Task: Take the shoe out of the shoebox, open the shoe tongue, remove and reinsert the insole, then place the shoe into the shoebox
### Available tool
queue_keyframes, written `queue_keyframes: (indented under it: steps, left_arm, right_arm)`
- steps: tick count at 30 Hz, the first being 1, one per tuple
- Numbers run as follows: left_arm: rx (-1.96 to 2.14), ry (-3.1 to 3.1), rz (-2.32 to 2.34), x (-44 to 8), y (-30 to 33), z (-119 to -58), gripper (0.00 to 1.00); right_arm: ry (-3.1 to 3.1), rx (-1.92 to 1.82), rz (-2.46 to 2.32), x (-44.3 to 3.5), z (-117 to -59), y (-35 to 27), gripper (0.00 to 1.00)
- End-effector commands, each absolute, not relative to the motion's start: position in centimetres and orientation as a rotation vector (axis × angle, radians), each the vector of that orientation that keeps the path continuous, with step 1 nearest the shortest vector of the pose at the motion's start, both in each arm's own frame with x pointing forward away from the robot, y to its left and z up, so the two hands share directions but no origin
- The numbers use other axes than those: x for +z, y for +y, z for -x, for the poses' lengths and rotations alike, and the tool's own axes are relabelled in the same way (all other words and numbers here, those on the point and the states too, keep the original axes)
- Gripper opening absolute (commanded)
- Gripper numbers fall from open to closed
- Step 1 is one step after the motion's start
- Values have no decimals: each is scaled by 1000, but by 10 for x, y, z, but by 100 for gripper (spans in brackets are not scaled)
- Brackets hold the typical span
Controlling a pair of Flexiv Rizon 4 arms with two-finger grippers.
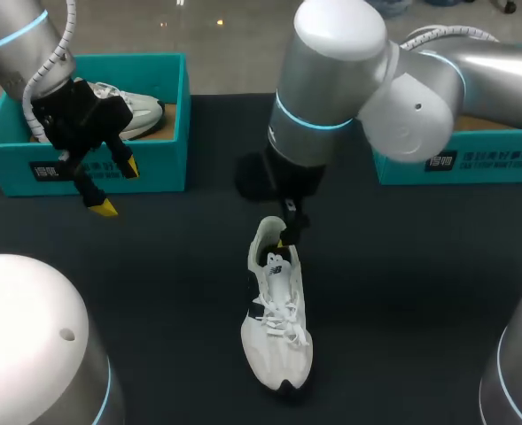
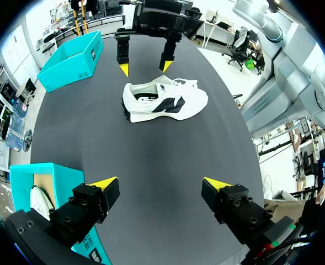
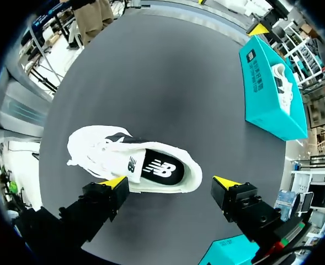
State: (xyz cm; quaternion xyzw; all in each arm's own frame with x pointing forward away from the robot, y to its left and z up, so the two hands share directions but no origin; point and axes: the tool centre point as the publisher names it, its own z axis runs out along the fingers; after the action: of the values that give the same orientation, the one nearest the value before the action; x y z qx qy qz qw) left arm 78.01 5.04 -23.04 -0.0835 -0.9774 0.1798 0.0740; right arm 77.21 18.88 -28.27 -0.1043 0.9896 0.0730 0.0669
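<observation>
A white shoe [image 1: 276, 310] with a dark side mark lies upright in the middle of the black table, its toe toward the front edge. In the right wrist view its black insole [image 3: 159, 168] shows inside the shoe [image 3: 134, 163]. My right gripper [image 1: 287, 235] hangs open just over the heel opening, and its fingers [image 3: 170, 182] hold nothing. The teal shoebox [image 1: 92, 168] stands at the back left with a second white shoe [image 1: 128, 111] in it. My left gripper [image 1: 117, 188] hangs open in front of that box, empty [image 2: 161, 185], well away from the shoe [image 2: 165, 99].
A second teal box [image 1: 455, 159] stands at the back right, partly behind my right arm. Bare black tabletop [image 1: 154, 292] lies around the shoe on all sides.
</observation>
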Motion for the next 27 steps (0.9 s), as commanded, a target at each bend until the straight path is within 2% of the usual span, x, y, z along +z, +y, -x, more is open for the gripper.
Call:
queue_keyframes:
  steps: [1, 9, 27]
  left_arm:
    - [537, -2935, 250, -230, 51, -780, 100]
    - [537, -2935, 250, -230, 51, -780, 100]
    - [537, -2935, 250, -230, 51, -780, 100]
  right_arm:
    - [2994, 105, 206, -276, -771, 198, 100]
    - [2984, 92, -43, -289, -786, 205, 100]
    - [2962, 105, 30, -297, -794, 219, 100]
